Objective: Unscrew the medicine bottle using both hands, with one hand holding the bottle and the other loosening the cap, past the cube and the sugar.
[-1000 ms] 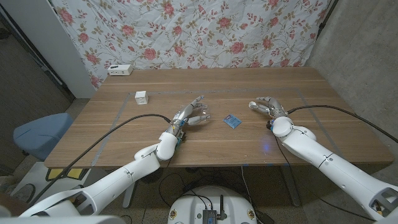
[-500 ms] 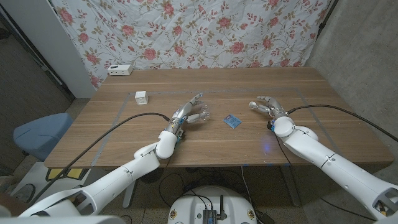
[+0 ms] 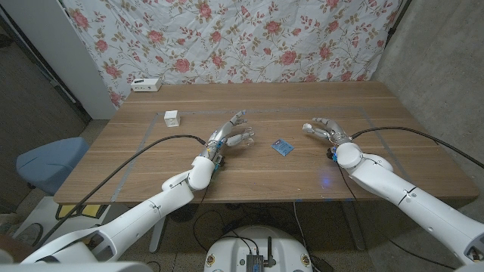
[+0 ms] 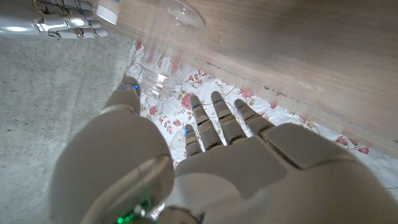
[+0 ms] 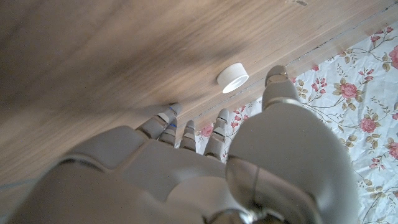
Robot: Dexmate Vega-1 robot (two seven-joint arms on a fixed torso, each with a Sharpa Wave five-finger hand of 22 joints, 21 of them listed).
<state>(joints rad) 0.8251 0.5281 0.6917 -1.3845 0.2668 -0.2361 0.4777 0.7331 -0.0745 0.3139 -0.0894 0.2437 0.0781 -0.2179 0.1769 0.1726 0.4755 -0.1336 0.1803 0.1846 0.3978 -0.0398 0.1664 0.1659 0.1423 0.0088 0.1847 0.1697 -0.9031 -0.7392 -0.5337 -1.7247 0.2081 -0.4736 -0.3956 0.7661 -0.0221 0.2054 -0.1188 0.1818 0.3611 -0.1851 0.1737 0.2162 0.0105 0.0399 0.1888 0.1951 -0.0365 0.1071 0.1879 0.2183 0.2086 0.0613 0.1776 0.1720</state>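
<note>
A clear, capless medicine bottle [image 4: 163, 53] stands on the wooden table [image 3: 257, 177] just beyond my left hand [image 4: 205, 162]. The thumb and fingers reach toward it without gripping. In the head view my left hand [image 3: 231, 136] sits at the table's middle with its fingers spread. A white cap [image 5: 232, 78] lies on the table past the fingertips of my right hand [image 5: 186, 155]. My right hand [image 3: 325, 131] holds nothing, its fingers loosely curved. A blue sugar packet [image 3: 282, 146] lies between the two hands. A white cube [image 3: 172, 118] sits further left and back.
A white box [image 3: 146, 84] lies at the table's far left corner. A flowered cloth [image 3: 242, 38] hangs behind the table. Black cables [image 3: 151, 151] run along both arms over the table's front. A blue chair [image 3: 49, 162] stands off the table's left side.
My left hand has risen slightly. My right hand has barely shifted.
</note>
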